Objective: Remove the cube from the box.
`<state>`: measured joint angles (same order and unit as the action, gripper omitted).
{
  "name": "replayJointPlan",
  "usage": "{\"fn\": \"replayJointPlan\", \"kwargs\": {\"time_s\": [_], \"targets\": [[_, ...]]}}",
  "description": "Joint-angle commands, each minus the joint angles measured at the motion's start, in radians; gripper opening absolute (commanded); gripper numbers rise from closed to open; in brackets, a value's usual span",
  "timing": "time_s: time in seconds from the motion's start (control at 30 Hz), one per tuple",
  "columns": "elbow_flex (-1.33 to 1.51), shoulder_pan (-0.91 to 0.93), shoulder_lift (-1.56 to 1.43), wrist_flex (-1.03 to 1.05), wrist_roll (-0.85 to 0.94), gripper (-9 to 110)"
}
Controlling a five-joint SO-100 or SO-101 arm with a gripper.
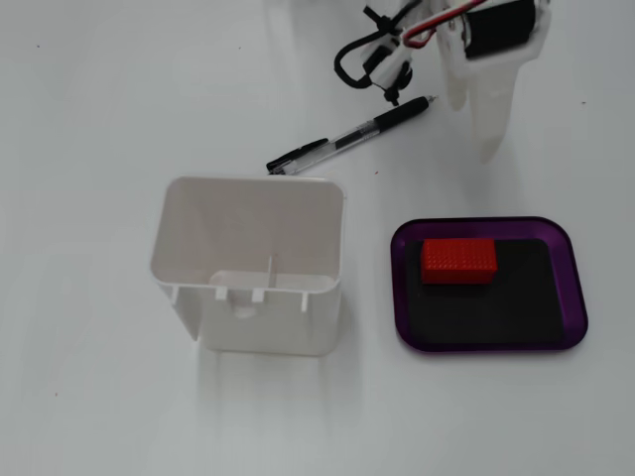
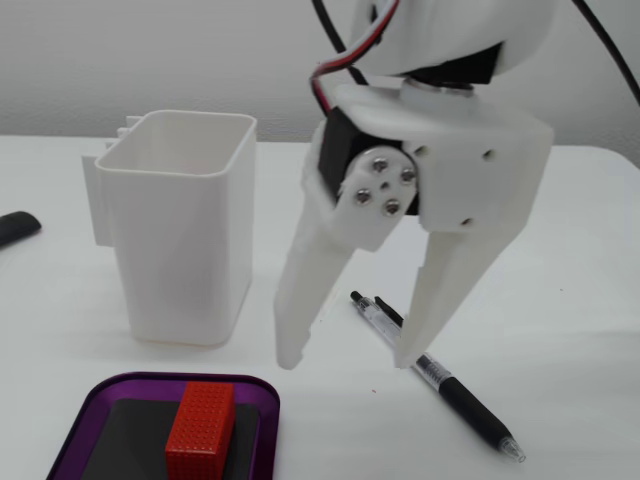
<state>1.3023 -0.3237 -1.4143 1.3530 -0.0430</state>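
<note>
The red cube point(image 1: 458, 261) lies in the back part of the box point(image 1: 481, 224), a shallow purple-rimmed tray with a black floor. In a fixed view from the side, the cube point(image 2: 200, 430) and the box point(image 2: 150, 383) sit at the lower left. My white gripper point(image 2: 347, 360) hangs open above the table, fingers pointing down, to the right of the box and over the pen. From above, the gripper point(image 1: 472, 127) is beyond the box's far edge, apart from the cube. Nothing is between its fingers.
A tall white open-topped container point(image 1: 248, 263) stands left of the box; from the side, the container point(image 2: 180, 225) is behind it. A black-and-clear pen point(image 1: 352, 136) lies near the gripper, pen point(image 2: 440, 375). A dark object point(image 2: 15, 228) sits at the far left edge.
</note>
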Motion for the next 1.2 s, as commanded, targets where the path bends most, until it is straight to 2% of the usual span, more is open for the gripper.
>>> {"fn": "replayJointPlan", "kwargs": {"time_s": [0.0, 0.33, 0.57, 1.17], "targets": [[-0.192, -0.002, 0.086, 0.035, -0.023, 20], [-0.597, -0.002, 0.394, 0.127, -0.067, 20], [-0.773, 0.000, 0.541, 0.129, -0.067, 20], [-0.828, 0.110, 0.629, 0.141, -0.058, 20]]}}
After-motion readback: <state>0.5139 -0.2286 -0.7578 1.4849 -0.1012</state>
